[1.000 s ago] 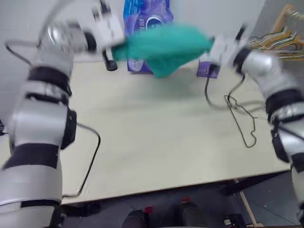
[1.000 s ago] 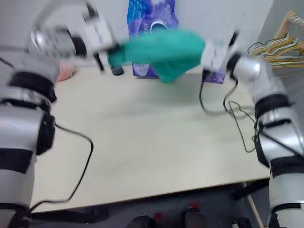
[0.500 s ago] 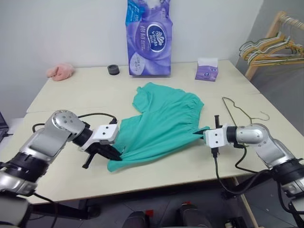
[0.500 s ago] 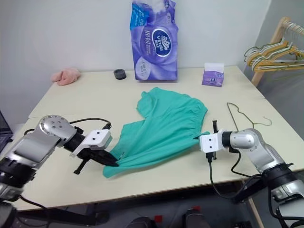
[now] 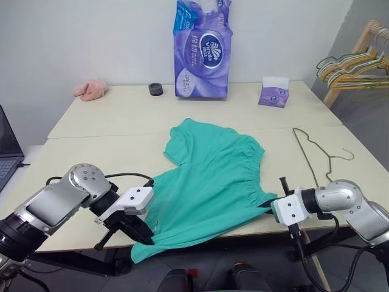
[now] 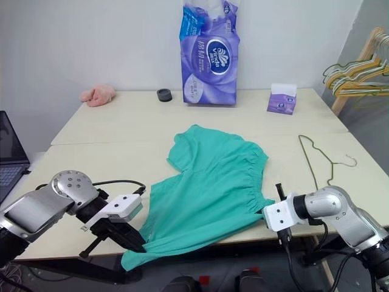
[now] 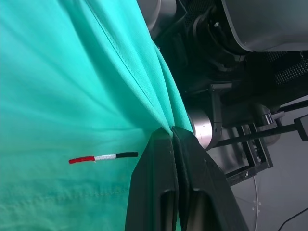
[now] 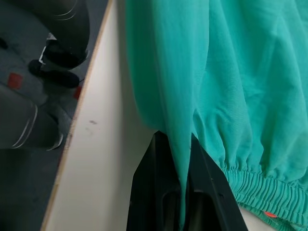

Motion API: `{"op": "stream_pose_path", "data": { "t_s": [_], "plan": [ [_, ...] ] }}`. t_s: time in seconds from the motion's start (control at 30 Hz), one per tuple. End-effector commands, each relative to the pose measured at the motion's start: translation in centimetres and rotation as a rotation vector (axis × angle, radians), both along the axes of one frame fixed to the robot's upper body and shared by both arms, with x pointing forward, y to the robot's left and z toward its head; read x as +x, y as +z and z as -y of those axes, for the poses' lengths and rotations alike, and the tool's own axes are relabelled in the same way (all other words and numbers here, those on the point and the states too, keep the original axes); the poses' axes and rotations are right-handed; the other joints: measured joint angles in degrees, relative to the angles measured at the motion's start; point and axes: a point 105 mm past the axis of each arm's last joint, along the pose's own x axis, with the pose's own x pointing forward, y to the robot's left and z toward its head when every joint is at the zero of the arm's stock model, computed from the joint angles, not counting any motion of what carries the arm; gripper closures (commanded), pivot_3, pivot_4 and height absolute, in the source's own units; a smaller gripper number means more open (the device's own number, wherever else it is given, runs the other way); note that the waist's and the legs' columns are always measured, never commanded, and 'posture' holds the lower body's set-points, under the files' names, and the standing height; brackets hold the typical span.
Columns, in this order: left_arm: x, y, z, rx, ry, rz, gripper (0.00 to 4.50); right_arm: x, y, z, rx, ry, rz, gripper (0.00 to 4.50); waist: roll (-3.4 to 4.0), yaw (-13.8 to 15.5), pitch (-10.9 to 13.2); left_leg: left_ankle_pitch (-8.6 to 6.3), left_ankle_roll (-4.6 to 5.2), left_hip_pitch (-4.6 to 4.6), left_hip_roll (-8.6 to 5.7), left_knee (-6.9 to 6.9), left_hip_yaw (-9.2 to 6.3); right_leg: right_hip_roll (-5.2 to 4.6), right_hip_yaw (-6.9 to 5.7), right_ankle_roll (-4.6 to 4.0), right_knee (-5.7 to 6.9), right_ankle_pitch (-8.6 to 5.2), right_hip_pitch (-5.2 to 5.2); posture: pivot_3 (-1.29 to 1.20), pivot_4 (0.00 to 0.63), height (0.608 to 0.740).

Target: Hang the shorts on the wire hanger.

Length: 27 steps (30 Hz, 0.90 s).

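The teal-green shorts (image 5: 209,176) lie spread flat on the cream table (image 5: 109,115), their near edge reaching the table's front edge. My left gripper (image 5: 149,234) is shut on a hem corner at the front left, where the fabric droops over the edge; the left wrist view shows its fingertips (image 7: 163,137) pinching a fold of the cloth. My right gripper (image 5: 270,207) is shut on the gathered waistband's near right corner, and fabric runs between its fingers (image 8: 161,159). The wire hanger (image 5: 313,152) lies flat on the table to the right of the shorts, apart from them.
A tall purple tissue pack (image 5: 202,52), a small purple tissue box (image 5: 273,92), a black roll (image 5: 155,89) and a pink cloth (image 5: 91,89) stand along the back edge. A wooden rack with several hangers (image 5: 352,58) is at the far right. A laptop (image 5: 7,152) sits at the left.
Both grippers came down and back from holding the shorts in the air; the shorts now lie on the table, drawn closer to its front edge. The camera view has shifted too.
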Motion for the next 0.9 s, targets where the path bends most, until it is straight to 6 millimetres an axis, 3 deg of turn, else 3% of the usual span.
{"op": "stream_pose_path", "data": {
  "t_s": [0.03,0.4,0.5,0.67,0.87,0.9],
  "plan": [
    [-0.3,0.8,0.4,-0.006,-0.020,0.002,4.50,0.3,1.1,0.4,-0.008,-0.046,0.001,4.49,0.00,-0.03,0.00,0.00,0.00,0.00,0.00,0.00,0.02,0.01,0.01,0.00,0.00,0.00,0.00,-0.04,0.048,0.740],
    [-0.8,0.5,1.2,-0.023,-0.053,-0.008,4.50,-0.7,1.0,0.5,-0.055,-0.041,-0.061,4.49,0.01,-0.01,-0.01,0.00,0.00,0.01,0.01,0.00,0.05,0.02,0.02,0.14,-0.02,-0.09,0.00,-0.05,0.044,0.740],
    [-0.6,0.3,1.4,-0.028,-0.047,-0.003,3.83,-1.3,1.0,0.6,-0.066,-0.041,-0.099,3.81,0.00,-0.03,-0.01,0.00,0.00,0.00,0.02,0.00,0.06,0.03,0.02,0.16,-0.02,-0.11,0.00,-0.06,0.043,0.740],
    [-0.1,0.6,1.8,-0.053,-0.023,0.013,2.37,-2.2,1.5,1.3,-0.137,-0.006,-0.114,2.15,0.00,-0.02,-0.01,0.00,0.00,0.01,0.03,0.00,0.06,0.04,0.02,0.19,-0.03,-0.12,0.00,-0.06,0.043,0.740],
    [2.9,2.3,3.3,-0.156,0.047,0.132,0.56,-1.9,4.7,0.5,-0.047,0.013,-0.067,0.05,-0.03,0.04,0.01,0.00,0.00,0.00,0.05,0.00,0.07,0.04,0.02,0.23,-0.04,-0.15,0.00,-0.06,0.049,0.740],
    [3.8,2.9,3.8,-0.191,0.078,0.167,0.56,-1.6,5.5,0.5,-0.011,-0.018,-0.066,0.05,-0.06,0.09,0.02,0.00,0.00,0.00,0.05,0.01,0.06,0.04,0.02,0.22,-0.04,-0.14,0.00,-0.06,0.049,0.740]
  ]
}}
